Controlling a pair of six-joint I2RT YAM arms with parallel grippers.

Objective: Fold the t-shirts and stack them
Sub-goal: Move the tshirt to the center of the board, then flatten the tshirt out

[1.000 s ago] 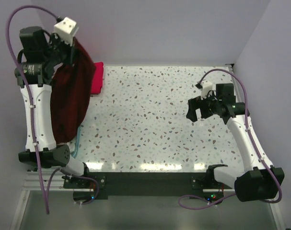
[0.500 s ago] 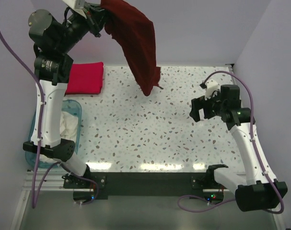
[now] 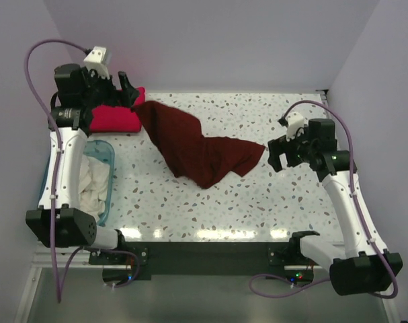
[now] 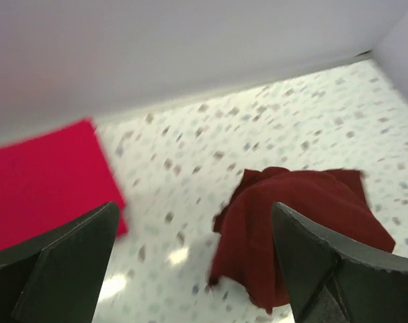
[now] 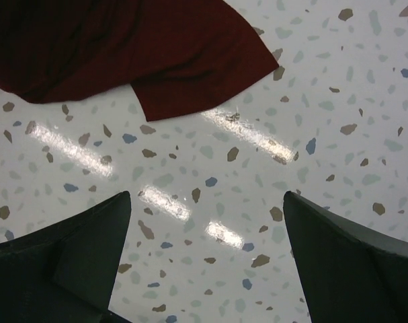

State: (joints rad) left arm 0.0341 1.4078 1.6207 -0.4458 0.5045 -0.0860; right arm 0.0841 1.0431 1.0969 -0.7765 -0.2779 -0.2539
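Top external view: the maroon t-shirt [image 3: 200, 151] lies crumpled and only partly on the bench [image 3: 257, 202], its left part still falling from the left claw, running slantwise from the far left towards the middle, with loose folds and no edge laid flat. Its far corner is still in the air and only looks close to the folded crimson t-shirt [image 3: 113, 120] from above. The left claw [image 3: 131, 93] hangs above that corner. The right claw [image 3: 271, 153] hovers near the shirt's opposite end. White t-shirts [image 3: 93, 185] wait in the blue tub [image 3: 111, 158] at the left edge.

Left wrist view: the left claw [image 4: 195, 215] is released, jaws spread wide with nothing between them. The maroon t-shirt [image 4: 304, 215] is bunched below and to one side, the crimson t-shirt [image 4: 42, 182] to the other.

Right wrist view: the right claw [image 5: 207, 202] is likewise released over bare bench, with the hem of the maroon t-shirt [image 5: 123, 54] just ahead.

The likely trouble is in the spreading. A pinch into the heap could catch two layers at once, so the shirt would lift as a wad. A grab at the far corner could snag the crimson t-shirt and drag its fold apart.
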